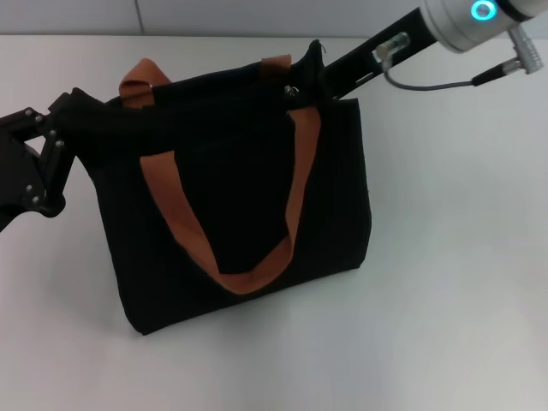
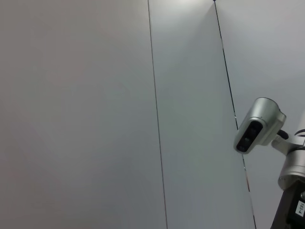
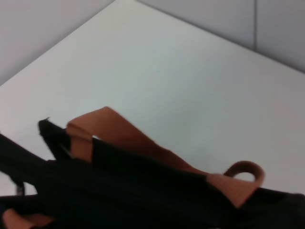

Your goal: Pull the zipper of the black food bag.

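Observation:
The black food bag (image 1: pixel 240 205) stands upright on the white table in the head view, with two orange-brown handles (image 1: pixel 175 214). The small silver zipper pull (image 1: pixel 291 92) hangs at the bag's upper edge, towards its right end. My left gripper (image 1: pixel 81 110) is at the bag's upper left corner and shut on the fabric there. My right gripper (image 1: pixel 318 73) reaches down from the upper right to the bag's top right corner, just right of the pull, black against the black fabric. The right wrist view shows the bag's top edge (image 3: pixel 143 176) and a handle (image 3: pixel 119 133).
The white table (image 1: pixel 454 282) spreads around the bag, with a grey wall behind it. A grey cable (image 1: pixel 428 83) hangs from my right arm. The left wrist view shows only wall panels and my right wrist camera (image 2: pixel 257 126).

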Tool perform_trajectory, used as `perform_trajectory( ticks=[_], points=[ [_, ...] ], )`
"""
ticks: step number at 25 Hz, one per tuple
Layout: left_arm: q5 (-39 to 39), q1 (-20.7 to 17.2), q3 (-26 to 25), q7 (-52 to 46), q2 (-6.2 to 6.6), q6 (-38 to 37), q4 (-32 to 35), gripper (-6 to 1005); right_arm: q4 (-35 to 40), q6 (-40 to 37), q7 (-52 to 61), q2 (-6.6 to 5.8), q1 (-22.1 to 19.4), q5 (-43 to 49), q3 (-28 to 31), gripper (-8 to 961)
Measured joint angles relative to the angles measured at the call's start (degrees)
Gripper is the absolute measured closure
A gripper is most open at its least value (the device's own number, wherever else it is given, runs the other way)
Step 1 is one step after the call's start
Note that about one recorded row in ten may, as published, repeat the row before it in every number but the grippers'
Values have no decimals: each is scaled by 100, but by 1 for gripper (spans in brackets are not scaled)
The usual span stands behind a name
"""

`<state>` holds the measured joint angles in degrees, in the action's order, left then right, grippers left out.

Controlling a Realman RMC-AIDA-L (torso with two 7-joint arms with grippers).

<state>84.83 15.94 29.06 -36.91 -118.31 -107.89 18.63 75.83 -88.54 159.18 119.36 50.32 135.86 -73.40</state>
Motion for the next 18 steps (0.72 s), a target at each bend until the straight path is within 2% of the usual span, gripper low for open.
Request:
perform_trajectory(
  ticks=[11, 14, 18],
  points=[
    [-4, -4, -2, 0, 1, 11, 1, 984, 249, -74, 5, 0, -268, 97, 258, 956],
    [-4, 1, -1, 0, 0, 15, 1, 984, 267, -77, -36, 0, -353, -143, 484, 955],
    [-4, 4, 2, -12, 0, 39, 1, 983, 167, -50, -542, -4, -663, -915, 1004, 931]
  ],
)
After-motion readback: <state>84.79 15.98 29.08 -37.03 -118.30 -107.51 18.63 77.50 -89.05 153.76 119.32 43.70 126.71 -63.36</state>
